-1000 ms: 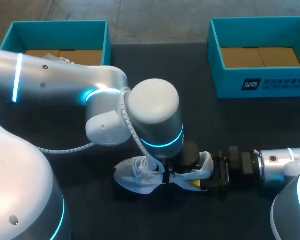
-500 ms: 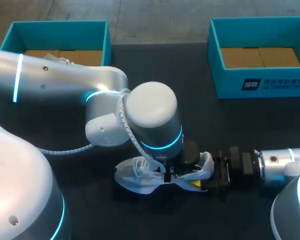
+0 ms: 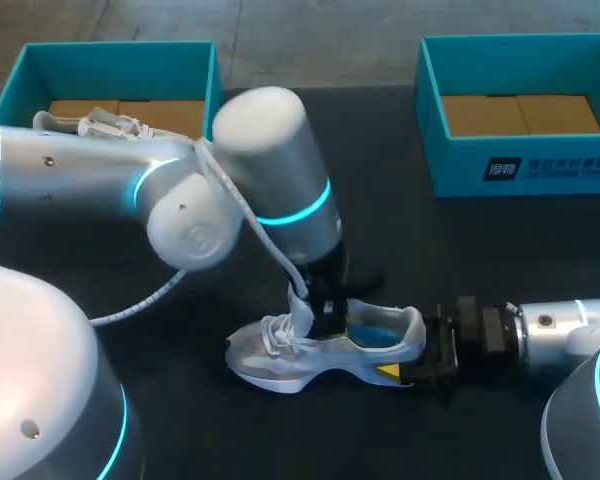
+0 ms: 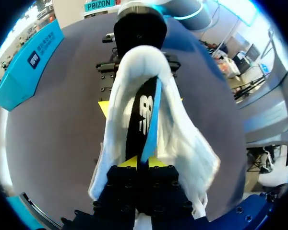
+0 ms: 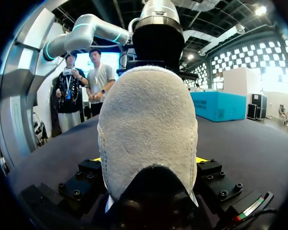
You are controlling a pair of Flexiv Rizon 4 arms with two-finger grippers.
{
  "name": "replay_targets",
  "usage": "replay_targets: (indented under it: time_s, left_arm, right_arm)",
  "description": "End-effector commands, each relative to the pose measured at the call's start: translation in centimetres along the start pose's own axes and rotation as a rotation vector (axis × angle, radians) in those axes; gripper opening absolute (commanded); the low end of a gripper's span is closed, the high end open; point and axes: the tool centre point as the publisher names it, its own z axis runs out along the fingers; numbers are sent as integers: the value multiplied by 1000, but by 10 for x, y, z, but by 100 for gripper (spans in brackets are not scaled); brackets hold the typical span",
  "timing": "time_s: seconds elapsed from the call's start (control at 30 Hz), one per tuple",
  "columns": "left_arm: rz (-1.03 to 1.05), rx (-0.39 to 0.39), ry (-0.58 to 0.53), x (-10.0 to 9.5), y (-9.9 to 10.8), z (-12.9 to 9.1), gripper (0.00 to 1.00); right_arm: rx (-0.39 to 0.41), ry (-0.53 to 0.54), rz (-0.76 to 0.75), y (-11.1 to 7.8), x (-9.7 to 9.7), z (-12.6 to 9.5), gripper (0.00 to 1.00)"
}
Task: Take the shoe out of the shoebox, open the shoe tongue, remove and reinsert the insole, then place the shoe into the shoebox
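Observation:
A white and grey shoe (image 3: 315, 352) lies on the dark table, toe to the left. My right gripper (image 3: 420, 352) is shut on its heel; in the right wrist view the grey heel (image 5: 149, 129) fills the space between the fingers of the right gripper (image 5: 149, 160). My left gripper (image 3: 320, 303) hangs just above the shoe's opening. In the left wrist view the left gripper (image 4: 145, 162) is shut on the front end of the black and blue insole (image 4: 146, 120), which runs back toward the heel. The blue insole (image 3: 375, 330) shows inside the opening.
A teal shoebox (image 3: 30, 65) at the back left holds another white shoe (image 3: 95, 125). A second teal shoebox (image 3: 540, 165) stands at the back right. My left arm's big elbow (image 3: 270, 170) hangs over the table's middle.
My left gripper has shut and risen from the shoe, pulling the insole's front end up. The left arm's elbow swung back and left, uncovering the shoe. The right arm kept still.

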Motion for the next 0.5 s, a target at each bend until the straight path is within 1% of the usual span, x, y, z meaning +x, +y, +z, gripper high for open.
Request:
replay_targets:
  time_s: [0.03, 0.2, 0.5]
  left_arm:
    - [13, 73, 68, 1, 9, -17, 0]
    - [20, 113, 120, 4, 7, -27, 0]
    - [30, 182, 172, 9, 6, -42, 0]
  right_arm:
    - [2, -5, -1, 0, 3, 2, 0]
    - [2, -5, -1, 0, 3, 2, 0]
    - [2, -5, -1, 0, 3, 2, 0]
